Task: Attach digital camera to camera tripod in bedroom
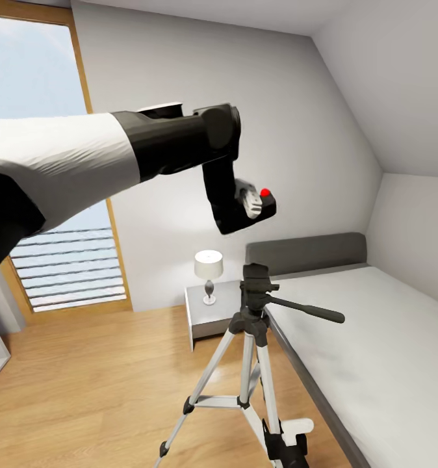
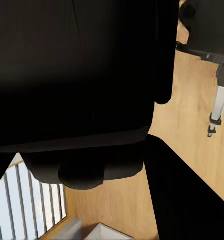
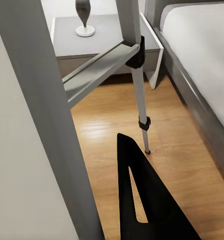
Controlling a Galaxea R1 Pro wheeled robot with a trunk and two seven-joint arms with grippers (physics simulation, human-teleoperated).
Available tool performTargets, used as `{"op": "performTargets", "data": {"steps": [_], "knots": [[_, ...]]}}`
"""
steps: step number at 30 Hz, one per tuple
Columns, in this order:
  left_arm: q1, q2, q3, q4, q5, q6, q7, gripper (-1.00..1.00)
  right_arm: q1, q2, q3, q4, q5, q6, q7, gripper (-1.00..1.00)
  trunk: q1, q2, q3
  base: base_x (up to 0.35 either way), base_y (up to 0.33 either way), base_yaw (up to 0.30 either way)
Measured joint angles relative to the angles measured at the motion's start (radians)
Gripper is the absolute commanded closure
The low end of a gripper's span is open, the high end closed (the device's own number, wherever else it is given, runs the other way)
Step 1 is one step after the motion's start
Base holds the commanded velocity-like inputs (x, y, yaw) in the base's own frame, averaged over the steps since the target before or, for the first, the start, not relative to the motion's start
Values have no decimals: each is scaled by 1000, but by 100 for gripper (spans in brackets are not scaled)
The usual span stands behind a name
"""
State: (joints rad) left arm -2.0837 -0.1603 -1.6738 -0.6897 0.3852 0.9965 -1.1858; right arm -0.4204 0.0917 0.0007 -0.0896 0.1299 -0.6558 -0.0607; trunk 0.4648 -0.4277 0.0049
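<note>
From the head view, the left gripper [image 1: 257, 203] clamps the small black red-buttoned digital camera [image 1: 263, 203] at twelve o'clock above the silver-legged tripod [image 1: 255, 305]; the right wrist view adds a tripod foot [image 3: 147, 150] on wood floor [image 3: 191, 165], though I cannot tell how the right gripper's fingers stand.

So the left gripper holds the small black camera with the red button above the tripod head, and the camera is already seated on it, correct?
Not seated. In the head view the small black camera with the red button, in the left gripper, hangs clear above the silver-legged tripod's black head, with bare wall between them.
</note>
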Motion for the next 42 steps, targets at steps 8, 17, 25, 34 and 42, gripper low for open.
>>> {"op": "performTargets", "data": {"steps": [8,17,25,34,42], "knots": [[12,-4,0,5,9,1,23,100,0,1,8,0,-6,1,0,100,0,0,0,0,0,0],[15,-5,0,-60,128,-3,26,100,0,2,2,0,5,1,1,100,0,0,0,0,0,0],[27,-4,0,-109,155,-4,27,100,0,2,0,2,15,-1,1,100,0,0,0,0,0,0],[65,-2,-82,-112,150,-6,29,100,0,2,0,4,17,-4,1,100,0,0,0,0,0,0],[69,-2,-166,-114,153,-6,29,100,0,2,1,3,16,-2,1,100,0,0,0,0,0,0]]}}
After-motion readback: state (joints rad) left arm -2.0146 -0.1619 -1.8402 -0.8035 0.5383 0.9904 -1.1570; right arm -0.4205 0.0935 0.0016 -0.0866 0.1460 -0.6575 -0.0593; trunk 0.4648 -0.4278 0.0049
